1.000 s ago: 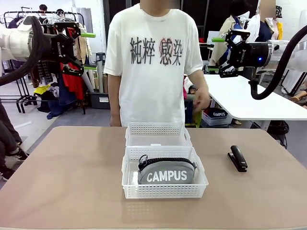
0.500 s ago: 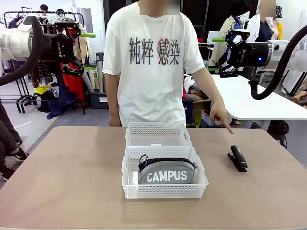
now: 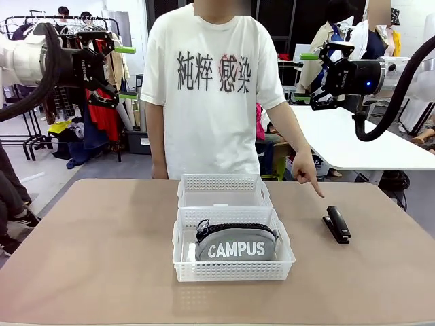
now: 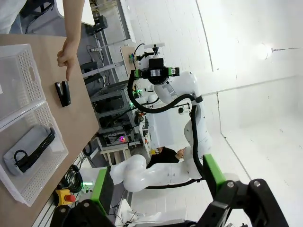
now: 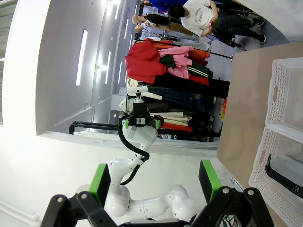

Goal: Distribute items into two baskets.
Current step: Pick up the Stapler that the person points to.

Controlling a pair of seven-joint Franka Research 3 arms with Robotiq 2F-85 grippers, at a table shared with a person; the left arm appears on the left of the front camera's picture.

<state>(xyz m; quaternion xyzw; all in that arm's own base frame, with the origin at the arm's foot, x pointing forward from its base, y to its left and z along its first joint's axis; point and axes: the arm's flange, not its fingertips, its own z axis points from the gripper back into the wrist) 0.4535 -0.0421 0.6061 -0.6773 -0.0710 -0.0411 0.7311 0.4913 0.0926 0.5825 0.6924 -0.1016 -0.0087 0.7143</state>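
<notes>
risk notes:
- l claw (image 3: 126, 73) and r claw (image 3: 304, 78) both released, jaws wide, nothing held, parked high.
- stapler (image 3: 337, 224) lies on the table well below the r claw, a bit to its outer side. person's hand (image 3: 306, 173) points a finger down, near the stapler, between it and the claw. a straight drop of the r claw could meet that hand; prob. wait till it clears.
- stapler is low, slim, smooth-looking and sits diagonal. if the wrist isn't turned to match, pads may slide off or scrape the top.
- pouch (image 3: 236, 246) already lies in the near basket (image 3: 234, 273), low between the two claws. far basket (image 3: 224, 182) looks empty and touches the near one. judgement: stapler belongs in the far one. a short reach could drop it on the shared rim or onto the pouch.
- baskets look light; a bump from an arm could shove both.

surface / room:
- table (image 3: 102, 238) tan, matte, flat, bare apart from those items.
- clothes rack (image 3: 102, 115) behind the l claw; white table (image 3: 353, 146) behind and below the r claw; other ppl further back.
</notes>
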